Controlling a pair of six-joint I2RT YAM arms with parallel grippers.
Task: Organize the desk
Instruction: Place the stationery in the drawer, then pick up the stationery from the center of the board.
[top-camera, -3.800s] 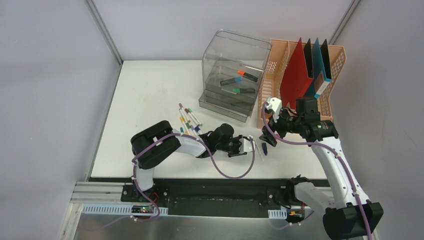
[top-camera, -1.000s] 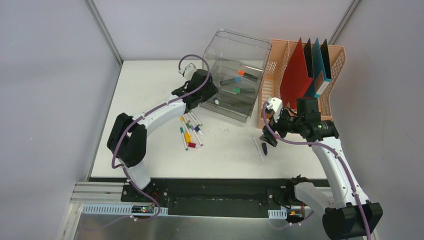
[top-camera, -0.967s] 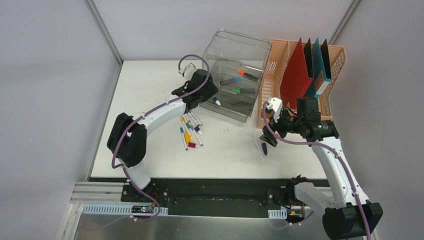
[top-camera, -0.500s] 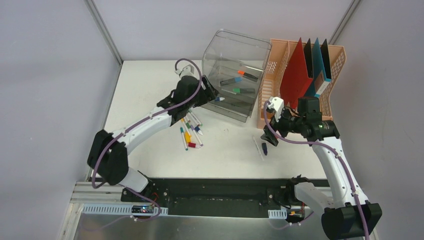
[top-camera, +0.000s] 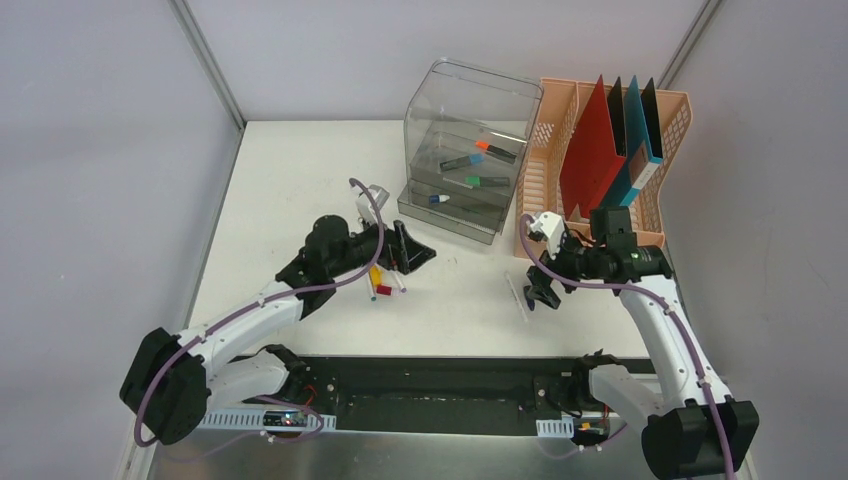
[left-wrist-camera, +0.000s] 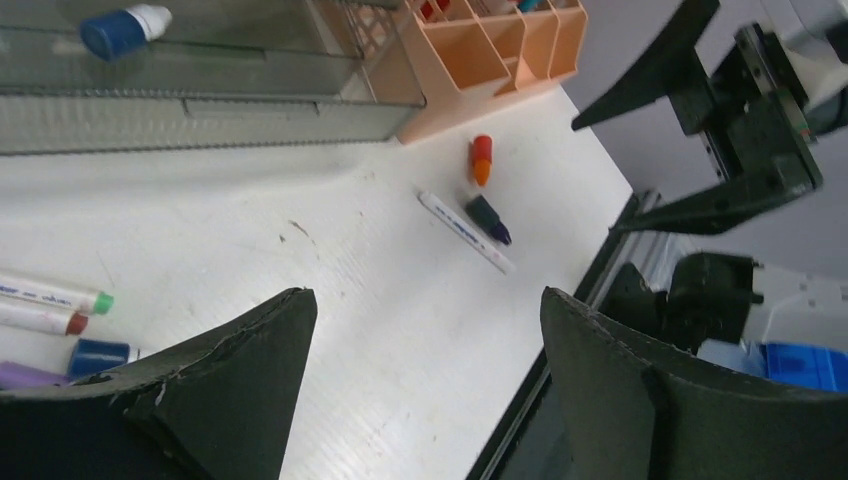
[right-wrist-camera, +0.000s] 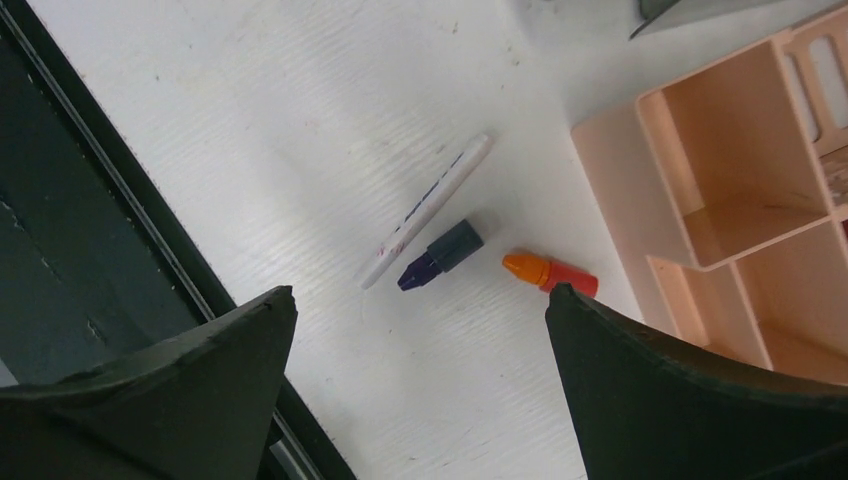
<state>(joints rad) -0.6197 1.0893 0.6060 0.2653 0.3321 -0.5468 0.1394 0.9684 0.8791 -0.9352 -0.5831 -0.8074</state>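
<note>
Surface (top-camera: 290, 190) white, under both arms. Left end effector (top-camera: 412, 250) spread wide, empty, above markers (top-camera: 376, 280) near middle. Right end effector (top-camera: 541, 287) spread wide, empty, above white pen (right-wrist-camera: 430, 205) near front edge.

A clear drawer unit (top-camera: 470, 110) stands at the back, just beside a peach file rack (top-camera: 541, 160) holding upright folders (top-camera: 590, 150) in red, black and teal; a blue-capped marker (top-camera: 438, 199) lies on one of the unit's lower trays. A loose cluster of markers (top-camera: 379, 285) lies in front of the unit; near the rack's front corner lie a white pen (right-wrist-camera: 428, 208), a dark purple-tipped cap (right-wrist-camera: 440, 255) just beside it, and an orange-and-red cap (right-wrist-camera: 549, 272) close by.
</note>
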